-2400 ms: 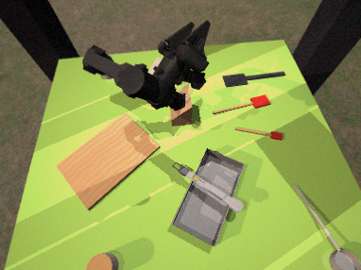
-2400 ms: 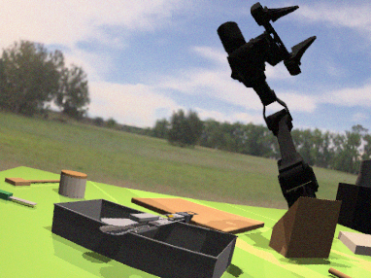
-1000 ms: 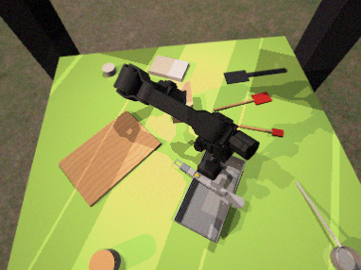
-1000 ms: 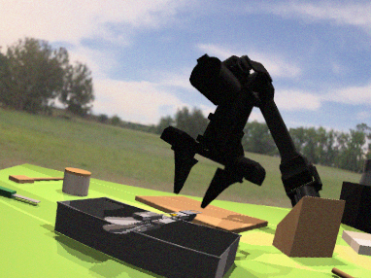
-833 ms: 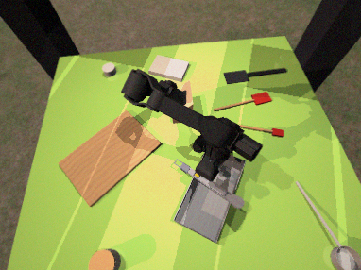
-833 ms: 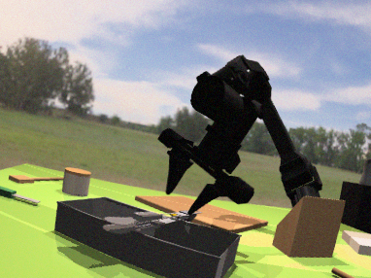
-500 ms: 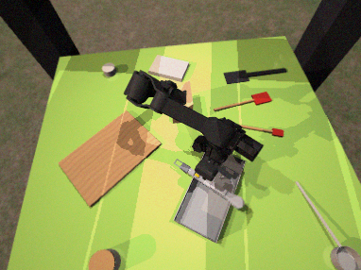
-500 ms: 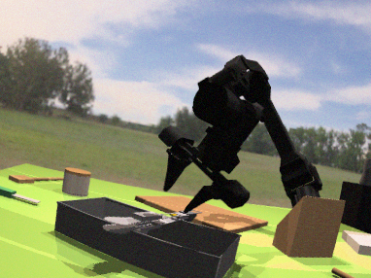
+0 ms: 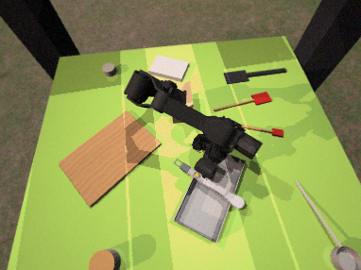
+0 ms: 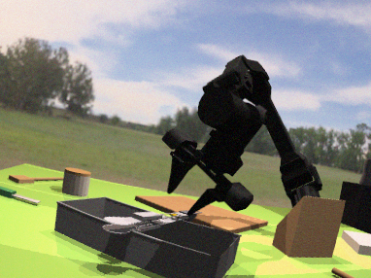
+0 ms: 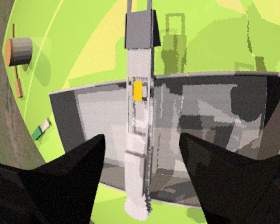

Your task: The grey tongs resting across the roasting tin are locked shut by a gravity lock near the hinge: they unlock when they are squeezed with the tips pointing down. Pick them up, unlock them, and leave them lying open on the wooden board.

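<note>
The grey tongs (image 9: 228,194) (image 10: 147,216) (image 11: 135,172) lie across the roasting tin (image 9: 191,213) (image 10: 80,225) (image 11: 62,112), with their arms close together. A yellow part (image 9: 197,175) (image 11: 138,91) shows on them, between the dark grey block (image 11: 141,31) and the pale rounded end. My gripper (image 10: 180,202) (image 11: 143,140) is open and empty, pointing down at a slant above the tongs. In the wrist view its fingertips stand on either side of them, without touching. The wooden board (image 9: 104,162) (image 10: 233,221) lies flat beside the tin, with nothing on it.
A brown wedge-shaped block (image 10: 313,228) and a white box (image 9: 168,68) (image 10: 358,241) stand near the arm's base. Two red-headed tools (image 9: 261,98) (image 9: 278,132), a black spatula (image 9: 236,76), a ladle (image 9: 345,258) and a cork-topped jar (image 9: 103,261) (image 10: 77,183) (image 11: 21,51) lie or stand around.
</note>
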### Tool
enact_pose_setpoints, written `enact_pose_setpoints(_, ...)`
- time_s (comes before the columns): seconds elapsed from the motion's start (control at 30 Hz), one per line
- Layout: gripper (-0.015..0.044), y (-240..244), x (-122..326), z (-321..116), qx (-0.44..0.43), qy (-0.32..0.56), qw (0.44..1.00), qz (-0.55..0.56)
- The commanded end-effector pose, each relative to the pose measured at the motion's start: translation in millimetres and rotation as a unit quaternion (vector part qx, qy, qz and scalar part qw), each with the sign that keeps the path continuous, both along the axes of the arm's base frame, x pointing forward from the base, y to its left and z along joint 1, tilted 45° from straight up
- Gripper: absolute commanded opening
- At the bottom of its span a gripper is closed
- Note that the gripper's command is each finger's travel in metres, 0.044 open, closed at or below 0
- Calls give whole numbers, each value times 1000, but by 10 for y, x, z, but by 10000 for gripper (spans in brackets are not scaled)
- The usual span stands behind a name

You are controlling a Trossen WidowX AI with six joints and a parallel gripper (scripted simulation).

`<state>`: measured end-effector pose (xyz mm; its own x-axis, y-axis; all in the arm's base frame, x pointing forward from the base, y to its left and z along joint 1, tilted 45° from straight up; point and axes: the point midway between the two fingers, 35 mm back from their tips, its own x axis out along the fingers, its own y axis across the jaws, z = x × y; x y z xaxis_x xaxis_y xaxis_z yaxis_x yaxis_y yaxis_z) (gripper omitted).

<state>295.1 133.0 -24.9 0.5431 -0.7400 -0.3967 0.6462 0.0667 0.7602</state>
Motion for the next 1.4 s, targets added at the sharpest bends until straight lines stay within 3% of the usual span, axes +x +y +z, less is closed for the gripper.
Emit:
enact_pose_setpoints(0.0,260,-42,32,-24,-1,2,1000,1)
enact_pose_setpoints(1.37,260,-546,399,-269,-4,0,1000,2)
